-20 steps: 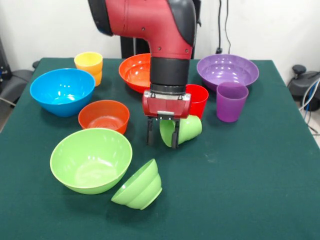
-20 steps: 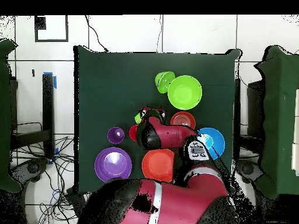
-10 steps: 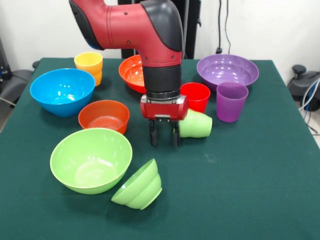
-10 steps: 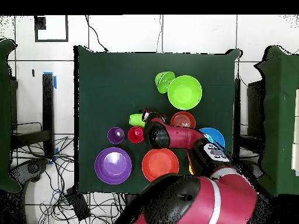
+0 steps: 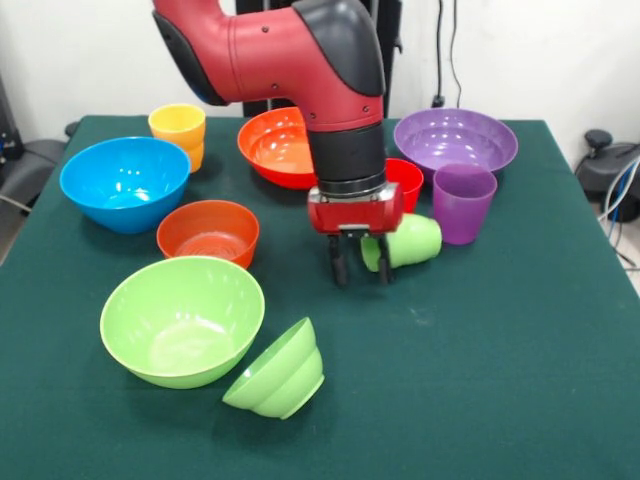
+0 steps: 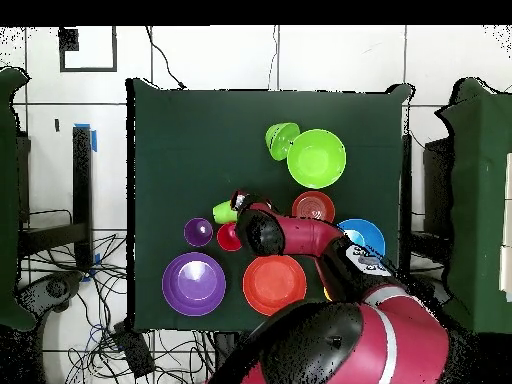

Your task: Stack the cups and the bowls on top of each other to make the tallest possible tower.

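Pincer [image 5: 359,269] shifted right in front view versus half second ago, low over table [image 5: 500,350], fingers spread, holding nothing. Right finger [image 5: 382,262] now overlaps rim end of light green cup [image 5: 410,241]; contact unclear. Cup lies on side, just in front of red cup [image 5: 405,180], beside upright purple cup [image 5: 463,203]; moved slightly right. Yellow cup [image 5: 178,130] far left corner. Small green bowl [image 5: 280,372] tipped against large green bowl [image 5: 180,318], unchanged. No tower standing.

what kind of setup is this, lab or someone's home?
Likely a robotics lab: a red arm with its gripper over a green-clothed table, plastic bowls and cups laid out, loose cables on a tiled floor.
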`<state>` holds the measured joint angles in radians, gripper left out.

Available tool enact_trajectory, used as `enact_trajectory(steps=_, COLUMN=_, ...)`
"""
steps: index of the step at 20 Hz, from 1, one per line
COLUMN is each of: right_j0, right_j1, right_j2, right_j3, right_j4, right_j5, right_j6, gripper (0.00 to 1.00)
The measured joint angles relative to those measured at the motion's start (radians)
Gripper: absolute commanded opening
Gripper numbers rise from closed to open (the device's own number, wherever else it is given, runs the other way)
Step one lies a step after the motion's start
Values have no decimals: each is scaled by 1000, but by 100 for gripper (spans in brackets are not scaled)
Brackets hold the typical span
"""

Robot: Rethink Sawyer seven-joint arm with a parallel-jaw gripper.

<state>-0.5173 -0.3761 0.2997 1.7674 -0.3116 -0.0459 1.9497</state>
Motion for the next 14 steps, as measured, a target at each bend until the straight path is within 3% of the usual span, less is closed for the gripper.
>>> enact_trajectory(steps=14, right_j0=-83, right_j1=-23, right_j2=112, right_j3=113, right_j4=29, right_j5=48, right_j6=0, gripper=100)
